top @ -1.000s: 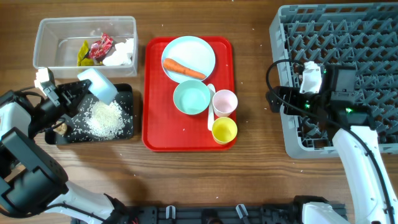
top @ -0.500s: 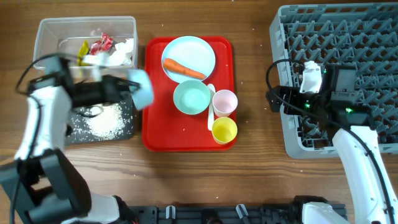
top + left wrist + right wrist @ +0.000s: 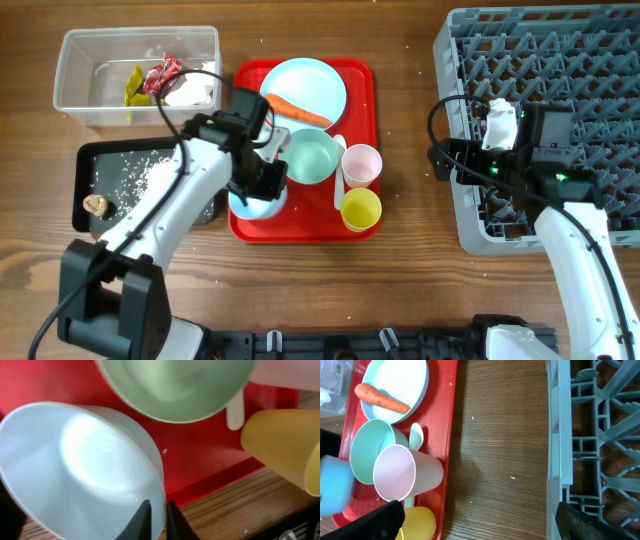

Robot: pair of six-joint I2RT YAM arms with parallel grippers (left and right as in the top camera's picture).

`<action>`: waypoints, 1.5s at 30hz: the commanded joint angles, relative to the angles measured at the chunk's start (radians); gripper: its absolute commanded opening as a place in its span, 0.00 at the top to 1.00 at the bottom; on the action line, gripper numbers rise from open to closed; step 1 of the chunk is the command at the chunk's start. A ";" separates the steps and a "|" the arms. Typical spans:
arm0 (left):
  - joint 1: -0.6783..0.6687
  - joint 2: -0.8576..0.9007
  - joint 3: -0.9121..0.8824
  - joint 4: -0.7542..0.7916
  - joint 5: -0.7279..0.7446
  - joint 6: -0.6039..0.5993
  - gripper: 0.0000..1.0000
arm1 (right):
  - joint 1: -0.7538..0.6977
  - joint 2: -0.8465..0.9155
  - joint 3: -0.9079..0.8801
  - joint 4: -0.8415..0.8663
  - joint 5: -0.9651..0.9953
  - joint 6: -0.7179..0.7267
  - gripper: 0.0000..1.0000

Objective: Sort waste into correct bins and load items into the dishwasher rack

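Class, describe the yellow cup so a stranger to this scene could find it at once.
Find the flat red tray left of the big grey rack. At its bottom right corner in the overhead view stands the yellow cup, beside the pink cup; no other dish is yellow.

table [image 3: 400, 150] holds tub [image 3: 85, 85], black tray [image 3: 100, 160], red tray [image 3: 310, 215], rack [image 3: 600, 60].

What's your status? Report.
Left jaws opening to release pale blue bowl, over red tray. Right jaws open, empty, beside dishwasher rack. Carrot on plate, not yet binned.
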 commanded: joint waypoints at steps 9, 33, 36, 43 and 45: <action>0.004 -0.006 0.042 0.022 -0.003 -0.132 0.39 | 0.005 0.007 0.015 0.144 -0.275 0.033 0.00; 0.351 -0.123 0.209 0.069 0.020 -0.243 0.02 | 0.618 0.132 0.333 0.086 0.152 0.200 0.00; 0.351 -0.122 0.208 0.069 0.018 -0.243 0.02 | 0.692 0.219 0.338 0.087 0.153 0.225 0.01; 0.351 -0.122 0.208 0.066 -0.007 -0.243 0.01 | 0.764 0.399 0.350 0.059 0.148 0.308 0.00; 0.351 -0.121 0.208 0.066 -0.022 -0.243 0.01 | 0.775 0.420 0.349 0.059 0.149 0.330 0.00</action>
